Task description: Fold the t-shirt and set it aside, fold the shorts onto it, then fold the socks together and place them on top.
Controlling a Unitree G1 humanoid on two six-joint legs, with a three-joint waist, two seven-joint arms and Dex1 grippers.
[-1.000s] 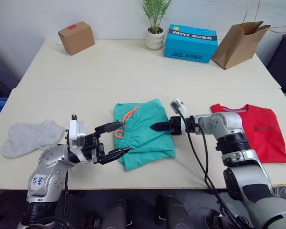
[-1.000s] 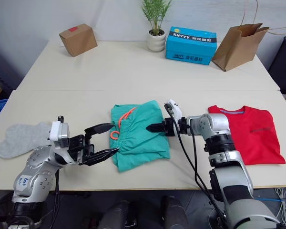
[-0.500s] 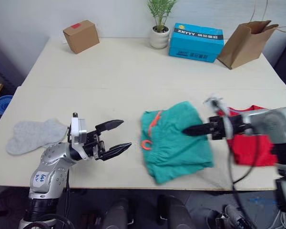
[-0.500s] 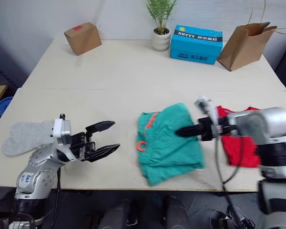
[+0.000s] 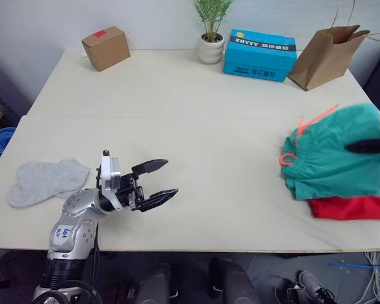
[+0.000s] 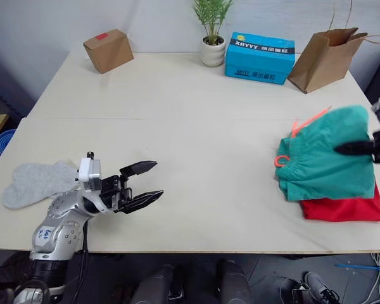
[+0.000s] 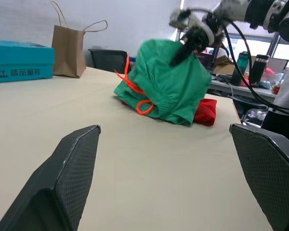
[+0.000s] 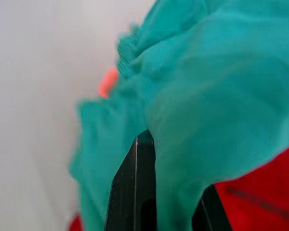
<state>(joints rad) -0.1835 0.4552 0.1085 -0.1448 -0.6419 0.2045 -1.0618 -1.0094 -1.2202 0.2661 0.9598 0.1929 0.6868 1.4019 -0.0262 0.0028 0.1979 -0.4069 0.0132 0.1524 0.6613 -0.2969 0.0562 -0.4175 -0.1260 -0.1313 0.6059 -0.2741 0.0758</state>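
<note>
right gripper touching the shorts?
Touching. In the right wrist view the right gripper is shut on a fold of the teal-green shorts, the fabric pinched between its fingers above the red t-shirt.

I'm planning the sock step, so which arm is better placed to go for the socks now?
Probably the left. The left gripper is open and holds nothing, on the same side of the table as the socks. The right gripper is shut on the shorts over the t-shirt, far across.

Office: desks (image 5: 177, 82), office chair (image 7: 109, 60), monitors (image 7: 250, 50) in background.
</note>
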